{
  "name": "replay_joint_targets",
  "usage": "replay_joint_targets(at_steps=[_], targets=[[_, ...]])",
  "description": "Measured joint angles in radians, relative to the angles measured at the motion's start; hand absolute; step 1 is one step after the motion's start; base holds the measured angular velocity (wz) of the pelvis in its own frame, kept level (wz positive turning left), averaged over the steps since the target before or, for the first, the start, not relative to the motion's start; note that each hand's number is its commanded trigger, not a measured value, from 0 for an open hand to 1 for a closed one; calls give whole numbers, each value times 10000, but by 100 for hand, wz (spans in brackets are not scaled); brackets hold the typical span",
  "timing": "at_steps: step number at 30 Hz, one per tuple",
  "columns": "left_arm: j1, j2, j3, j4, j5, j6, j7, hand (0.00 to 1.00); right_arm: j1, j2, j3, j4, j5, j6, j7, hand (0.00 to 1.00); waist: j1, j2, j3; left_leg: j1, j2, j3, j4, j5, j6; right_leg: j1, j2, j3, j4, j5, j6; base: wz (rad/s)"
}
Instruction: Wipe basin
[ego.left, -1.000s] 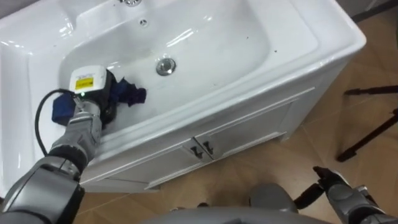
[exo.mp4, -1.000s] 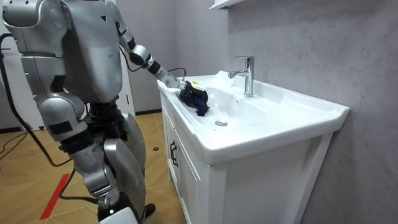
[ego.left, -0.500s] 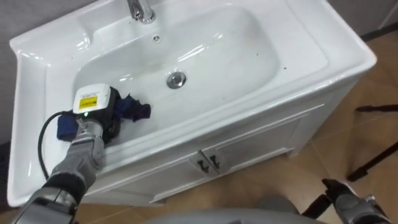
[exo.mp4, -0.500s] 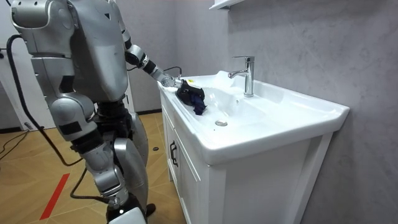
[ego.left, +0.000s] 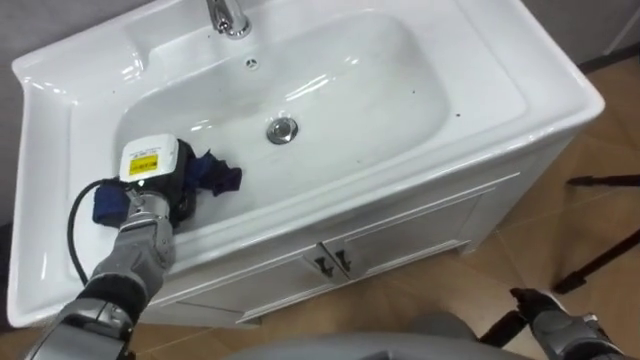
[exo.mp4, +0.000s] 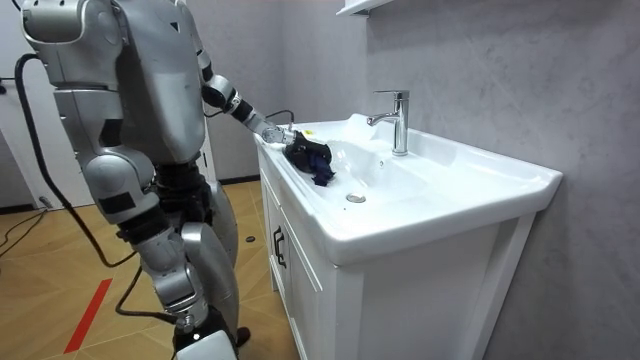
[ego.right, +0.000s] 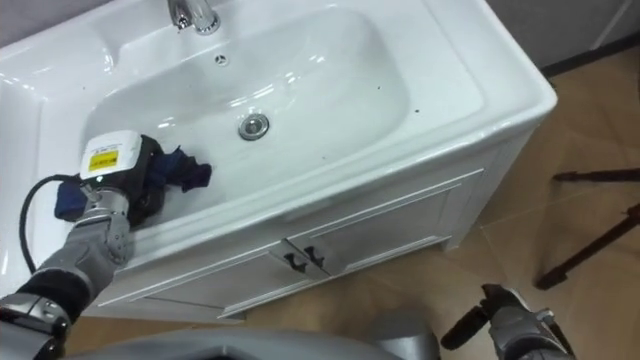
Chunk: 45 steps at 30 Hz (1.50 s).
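Basin (ego.left: 350, 70): cloth (ego.left: 215, 176) is grasped by left hand (ego.left: 165, 192) on left slope; pressure should be kept even, strokes overlapped toward drain (ego.left: 283, 128)

White basin (ego.left: 360, 80) — dark blue cloth (ego.left: 215, 175) bunched against its left slope.

White basin (ego.right: 500, 90) on cabinet (ego.right: 380, 235); drain (ego.right: 254, 125) at bowl's middle, faucet (ego.right: 195, 15) base at top edge. Left hand (ego.right: 135, 188) rests on dark blue cloth (ego.right: 187, 172) on bowl's left slope, near front rim; cloth bunches out on both sides of hand. Two small door handles (ego.right: 300, 260) side by side on cabinet front. Right hand (ego.right: 510, 318) low at lower right, above wooden floor (ego.right: 560, 140), well apart from basin.
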Motion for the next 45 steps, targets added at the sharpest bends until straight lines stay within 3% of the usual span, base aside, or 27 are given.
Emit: replay_joint_targets(at_steps=[2,4,8,10,11,13,15,16,20,22,28,32,34,37,40,45], targets=[[-772,-130,-12,580,-353,-2,-149,100,-284,100,7,-5,329,-28,-97,0,-11,-6,54,-398,37,1,158,0,2,-398,7,27,142,28,-13,-3],[-1879,-359,-22,1454,-1149,18,-282,100,-635,162,179,4,878,-318,-119,0,-76,0,192,-824,41,2,326,-21,43,-951,-7,101,473,35,-18,-7],[-3040,-547,-17,2317,-2320,86,-597,100,-951,240,378,28,1025,-462,-142,0,-369,204,321,-1417,118,65,720,-69,115,-1525,21,210,727,76,-24,-2],[-3696,-614,-25,2768,-3180,179,-652,100,-1171,261,404,14,1021,-487,-233,0,-645,298,466,-1724,175,207,917,-89,147,-1862,22,292,875,156,-38,-13],[-3809,-616,-26,2811,-3360,189,-687,100,-1186,279,410,6,1021,-504,-250,0,-694,300,483,-1784,181,250,963,-94,155,-1961,30,348,941,145,-39,-19],[-4316,-613,-55,2931,-3868,193,-764,100,-1330,319,625,-15,1027,-557,-414,0,-849,257,631,-2109,239,429,1236,-130,197,-2434,59,566,1241,115,-53,-24],[-4746,-604,-130,2998,-4352,194,-798,100,-1501,297,863,-14,1026,-556,-543,0,-1020,342,666,-2512,331,493,1443,-158,210,-2747,97,586,1314,136,-64,-12],[-5000,-610,-321,3056,-4804,194,-835,100,-1585,301,1072,-18,1022,-570,-585,0,-1142,309,731,-2657,392,586,1557,-184,225,-2937,119,629,1443,149,-85,-5],[-5461,-624,-635,3307,-5933,201,-790,100,-1756,234,1283,-22,909,-584,-751,0,-1398,349,775,-2932,448,776,1658,-200,229,-3385,175,813,1673,154,-108,-12],[-5768,-652,-585,3419,-6616,232,-761,100,-1860,258,1372,-64,948,-576,-886,0,-1465,377,868,-3063,445,835,1663,-197,232,-3602,186,871,1827,165,-121,-5],[-5838,-735,-428,3416,-8924,230,-607,100,-1945,349,1868,-436,1439,-670,-888,0,-1497,325,939,-3203,439,980,1657,-193,236,-3907,192,994,2056,169,-146,-4],[-5901,-872,-422,3338,-9353,177,-509,100,-2027,463,2157,-401,1486,-718,-955,0,-1508,302,948,-3245,440,936,1680,-193,241,-3904,173,947,2044,169,-145,4],[-6049,-1016,-438,3272,-9365,124,-500,100,-2064,507,2253,-349,1555,-777,-968,0,-1575,291,944,-3320,408,813,1691,-175,272,-3903,138,874,2025,173,-130,17],[-6085,-1508,-462,2470,-9812,-141,-498,100,-2219,582,2372,-45,1745,-812,-952,0,-1637,208,931,-3398,394,713,1752,-177,301,-3891,124,834,1969,199,-78,8],[-6301,-2091,-468,2156,-10382,-792,-511,100,-2222,691,2427,27,1733,-884,-944,0,-1666,47,900,-3401,433,741,1864,-254,357,-3816,89,754,1902,211,-58,-3],[-6271,-2145,-658,1895,-10881,-890,-561,100,-2209,704,2599,-10,2026,-912,-896,0,-1717,24,852,-3572,559,557,1970,-289,381,-3684,103,499,1569,317,-33,9]])
